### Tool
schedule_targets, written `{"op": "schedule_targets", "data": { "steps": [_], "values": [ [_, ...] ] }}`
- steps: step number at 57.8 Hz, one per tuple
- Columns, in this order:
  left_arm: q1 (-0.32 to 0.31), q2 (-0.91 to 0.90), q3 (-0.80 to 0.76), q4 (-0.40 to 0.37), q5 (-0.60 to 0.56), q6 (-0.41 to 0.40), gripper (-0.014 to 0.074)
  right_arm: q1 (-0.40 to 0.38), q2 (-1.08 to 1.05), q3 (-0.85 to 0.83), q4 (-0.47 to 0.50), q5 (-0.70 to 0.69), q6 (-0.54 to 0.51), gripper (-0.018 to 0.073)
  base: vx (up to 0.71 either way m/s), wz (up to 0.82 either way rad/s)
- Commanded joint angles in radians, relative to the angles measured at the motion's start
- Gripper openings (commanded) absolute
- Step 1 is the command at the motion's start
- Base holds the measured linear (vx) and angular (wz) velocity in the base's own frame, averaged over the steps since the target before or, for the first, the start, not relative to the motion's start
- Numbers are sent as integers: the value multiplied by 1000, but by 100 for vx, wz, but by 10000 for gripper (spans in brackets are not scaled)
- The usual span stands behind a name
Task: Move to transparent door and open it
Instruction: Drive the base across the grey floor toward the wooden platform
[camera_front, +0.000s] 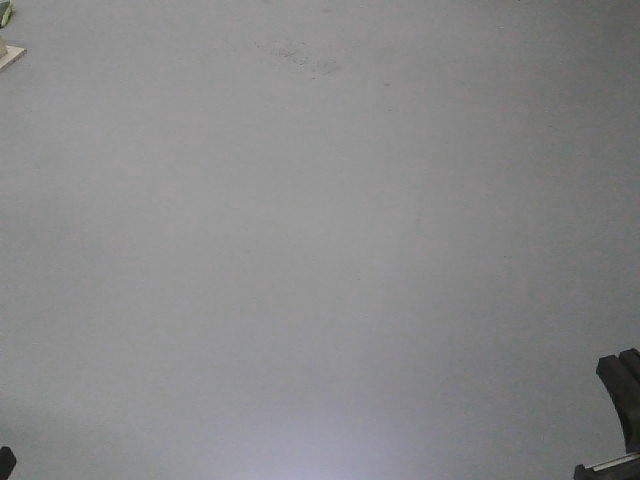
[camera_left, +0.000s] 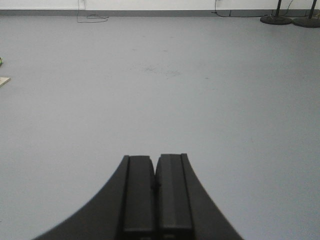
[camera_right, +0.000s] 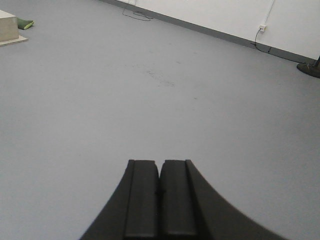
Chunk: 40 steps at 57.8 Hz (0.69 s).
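Left black gripper (camera_left: 155, 172): clenched, pads pressed together, nothing between. Right black gripper (camera_right: 160, 172): likewise clenched on nothing. Judged a travel posture: shut and aimed low over the floor for driving, no grasp due yet. Ahead, smooth grey floor (camera_left: 225, 125) with one faint scuffed patch (camera_left: 160, 70). Farther left, one low beige block (camera_right: 7, 27), with one small green object (camera_right: 25, 23) just beside it. At the far white wall (camera_right: 225, 15): one white socket (camera_right: 262, 27), thin dark cables (camera_left: 92, 19) near the skirting, two round black stand bases (camera_left: 275, 20). Counted two grippers. No transparent door in any view; presumably aside or behind, so base turn needed first.
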<state>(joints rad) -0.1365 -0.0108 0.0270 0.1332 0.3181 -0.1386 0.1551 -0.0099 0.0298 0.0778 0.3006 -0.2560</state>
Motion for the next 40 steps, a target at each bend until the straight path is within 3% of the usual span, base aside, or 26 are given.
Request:
{"op": "schedule_targets", "data": {
  "steps": [1, 40],
  "values": [
    [-3, -13, 22, -3, -78, -2, 4, -6, -14, 15, -4, -81, -6, -1, 0, 0],
    [-3, -13, 22, -3, -78, -2, 4, -6, -14, 15, -4, -81, -6, -1, 0, 0]
  ]
}}
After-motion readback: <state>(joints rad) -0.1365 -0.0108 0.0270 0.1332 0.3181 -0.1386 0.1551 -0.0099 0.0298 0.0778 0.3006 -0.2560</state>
